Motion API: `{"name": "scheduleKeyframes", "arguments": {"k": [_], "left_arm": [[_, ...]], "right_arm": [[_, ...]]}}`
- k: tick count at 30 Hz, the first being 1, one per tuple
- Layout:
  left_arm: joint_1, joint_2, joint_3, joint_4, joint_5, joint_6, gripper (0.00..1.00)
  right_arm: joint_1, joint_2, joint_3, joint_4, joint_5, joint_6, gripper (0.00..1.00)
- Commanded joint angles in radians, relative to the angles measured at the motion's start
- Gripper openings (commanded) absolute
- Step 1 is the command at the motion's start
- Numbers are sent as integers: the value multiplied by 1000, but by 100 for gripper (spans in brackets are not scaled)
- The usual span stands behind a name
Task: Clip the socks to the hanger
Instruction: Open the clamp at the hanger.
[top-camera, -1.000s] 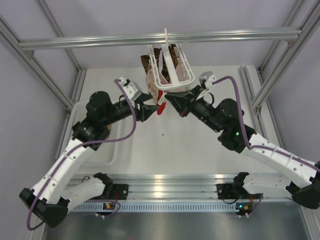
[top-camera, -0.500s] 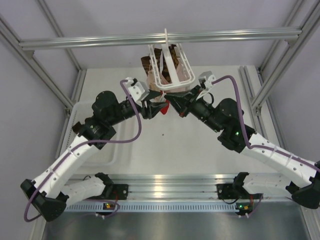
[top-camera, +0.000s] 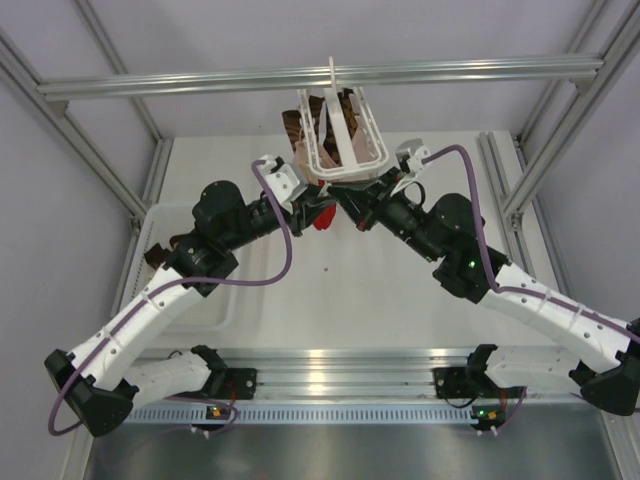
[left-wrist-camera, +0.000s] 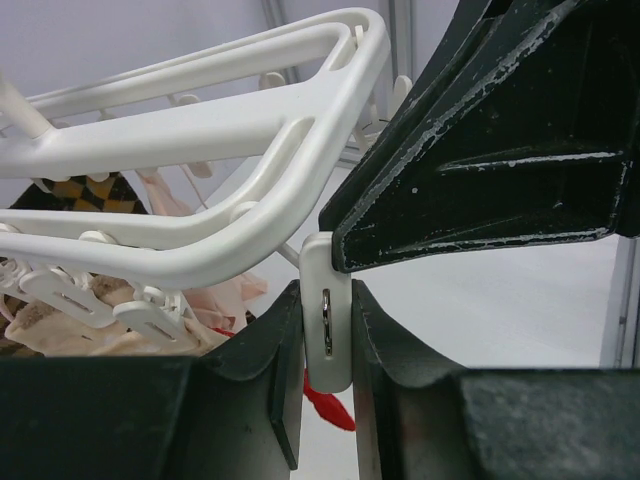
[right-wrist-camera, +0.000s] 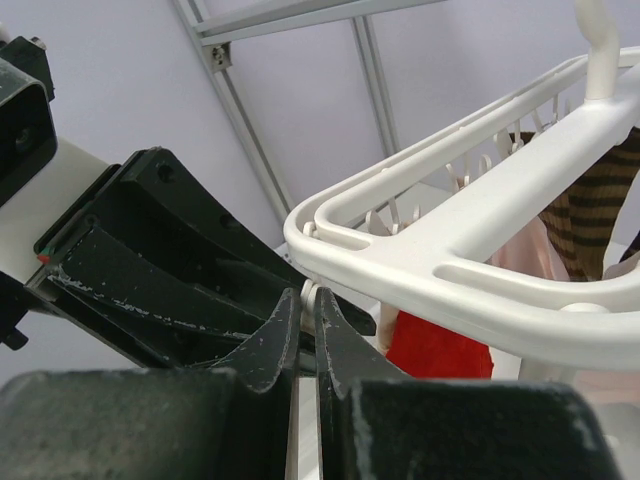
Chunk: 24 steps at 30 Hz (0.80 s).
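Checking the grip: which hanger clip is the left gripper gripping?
The clip under the hanger's corner, pinched between the left gripper's jaws; other clips already hold socks.

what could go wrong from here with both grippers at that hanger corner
1. The left gripper pinches a clip on the free-hanging hanger; it may slip off or set the hanger swinging.
2. The right gripper, shut, crowds the same corner, so the two could collide.
3. The red sock hangs right by the clip and might get caught in it.
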Motion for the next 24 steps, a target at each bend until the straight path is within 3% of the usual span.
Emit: {"name": "scheduleKeyframes", "arguments": {"k": [1, 3, 9, 14, 19, 24], "left_arm": [[-21, 2, 52, 68, 16, 33, 13], [-33, 4, 53, 65, -2, 47, 10], [-54, 15, 58, 53, -39, 78, 9], [-71, 18, 61, 52, -59, 107, 8], [-87, 24, 61, 42, -73, 122, 8], [-91, 24, 61, 42, -79, 125, 8]], "right_arm": [[-7, 30, 52, -17, 28, 24, 0], [-7, 37, 66, -30, 40, 29, 1], [-7, 52, 84, -61, 58, 38, 20], [-7, 60, 89, -80, 65, 52, 25], [-7, 66, 90, -93, 69, 60, 43], [-7, 64, 87, -78, 48, 81, 49]]}}
